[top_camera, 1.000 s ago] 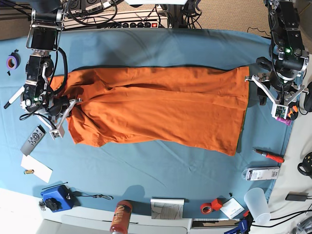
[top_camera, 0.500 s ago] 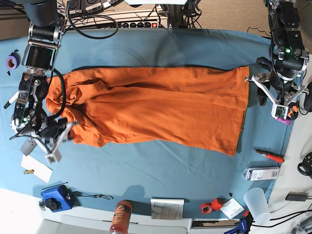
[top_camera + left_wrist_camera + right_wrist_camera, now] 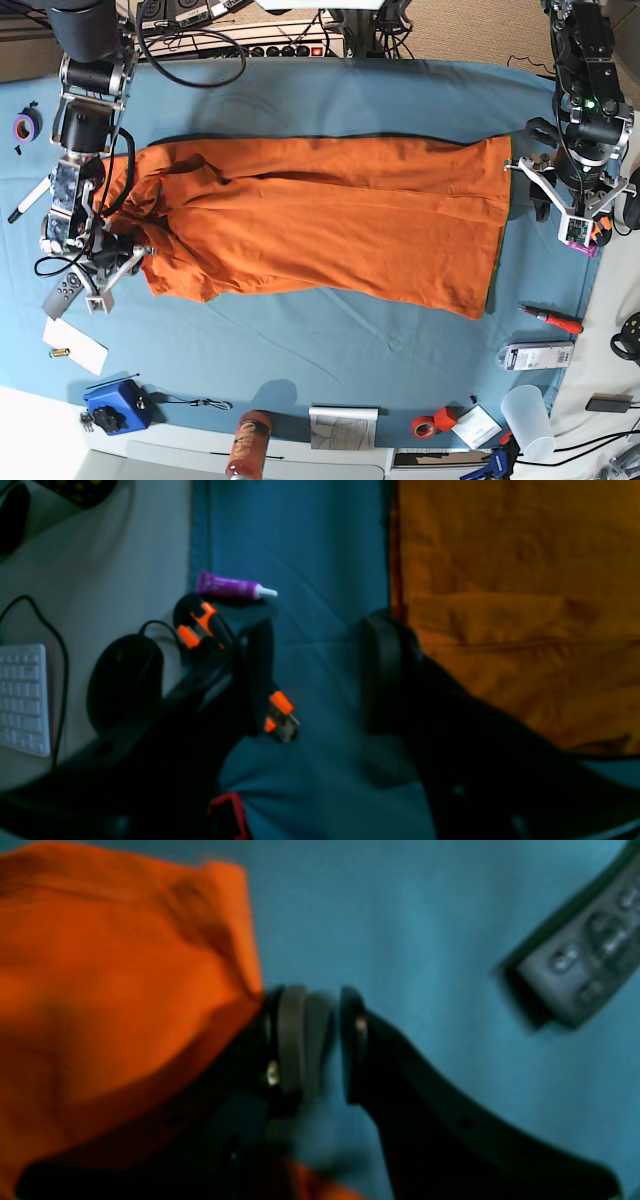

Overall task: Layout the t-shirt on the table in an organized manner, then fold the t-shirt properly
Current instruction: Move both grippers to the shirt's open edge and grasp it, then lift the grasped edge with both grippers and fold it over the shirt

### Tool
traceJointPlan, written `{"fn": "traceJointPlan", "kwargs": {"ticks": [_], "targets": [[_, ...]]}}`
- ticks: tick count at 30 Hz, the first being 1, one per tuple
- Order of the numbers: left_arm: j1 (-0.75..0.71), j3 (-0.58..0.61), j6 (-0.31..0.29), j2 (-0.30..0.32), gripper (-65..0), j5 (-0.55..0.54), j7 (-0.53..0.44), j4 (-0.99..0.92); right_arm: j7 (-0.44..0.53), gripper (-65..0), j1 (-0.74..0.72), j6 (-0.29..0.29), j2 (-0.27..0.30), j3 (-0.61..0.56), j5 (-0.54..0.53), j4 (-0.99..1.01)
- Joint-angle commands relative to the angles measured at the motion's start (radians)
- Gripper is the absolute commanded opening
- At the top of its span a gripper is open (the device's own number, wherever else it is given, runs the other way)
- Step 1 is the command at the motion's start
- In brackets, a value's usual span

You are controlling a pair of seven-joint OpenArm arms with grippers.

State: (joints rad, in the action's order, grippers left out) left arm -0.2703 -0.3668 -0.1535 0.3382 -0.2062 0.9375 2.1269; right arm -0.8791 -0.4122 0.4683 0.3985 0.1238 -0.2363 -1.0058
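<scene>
t-shirt (image 3: 320, 220) lies long across table (image 3: 330, 340) | our right gripper (image 3: 322, 1040) slightly parted, empty, beside sleeve; left gripper (image 3: 315, 675) part open off hem | risk: sleeve bunches if grabbed badly

Wide table under smooth light-blue cloth (image 3: 330, 95) fills my base view. Large bright-orange fabric t-shirt (image 3: 320, 215) spread flat across centre. Grey remote control (image 3: 62, 293) lower left, red-handled screwdriver (image 3: 551, 319) right, clear plastic cup (image 3: 527, 420) lower right, purple tape roll (image 3: 27, 125) upper left.

T-shirt (image 3: 320, 220) flat across table (image 3: 300, 340), apparently between 2 grippers.
</scene>
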Motion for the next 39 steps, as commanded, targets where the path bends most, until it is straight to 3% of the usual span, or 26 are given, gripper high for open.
{"fn": "traceJointPlan", "kwargs": {"ticks": [1, 8, 13, 16, 23, 30, 32, 36, 39], "targets": [[0.007, -0.005, 0.000, 0.011, -36.4, 0.001, -0.023, 0.014, 0.015, -52.7, -0.042, 0.016, 0.000, 0.002, -0.009, 0.012], [0.007, -0.005, 0.001, 0.011, -36.4, -0.002, -0.041, 0.013, 0.039, -52.7, -0.070, 0.024, -0.072, 0.002, 0.002, 0.058], [0.032, -0.001, -0.012, 0.011, -36.4, -0.105, -0.042, -0.027, 0.015, -52.7, -0.070, 0.021, -0.094, 0.002, 0.014, 0.058], [0.107, -0.001, -0.064, 0.011, -36.4, -0.143, -0.045, -0.121, -0.013, -52.7, -0.070, 0.021, -0.093, 0.002, 0.016, 0.058], [0.359, -0.001, -0.234, 0.011, -36.4, -0.346, -0.016, -0.442, -0.069, -52.7, -0.070, 0.021, -0.093, 0.002, 0.018, 0.058], [0.612, 0.116, -0.344, 0.011, -36.4, -0.351, -0.011, -0.807, -0.071, -52.7, -0.070, 0.021, -0.093, 0.002, 0.017, 0.058], [0.669, 0.187, -0.348, 0.011, -35.5, -0.308, -0.026, -0.893, -0.073, -52.7, -0.070, 0.021, -0.093, 0.002, 0.017, 0.058], [0.752, 0.291, -0.278, 0.011, -30.4, -0.189, -0.102, -1.014, -0.118, -52.7, -0.070, 0.021, -0.093, 0.002, 0.017, 0.058], [0.789, 0.343, -0.251, 0.011, -30.0, -0.142, -0.130, -1.059, -0.138, -52.7, -0.070, 0.021, -0.089, 0.002, 0.017, 0.058]]}}
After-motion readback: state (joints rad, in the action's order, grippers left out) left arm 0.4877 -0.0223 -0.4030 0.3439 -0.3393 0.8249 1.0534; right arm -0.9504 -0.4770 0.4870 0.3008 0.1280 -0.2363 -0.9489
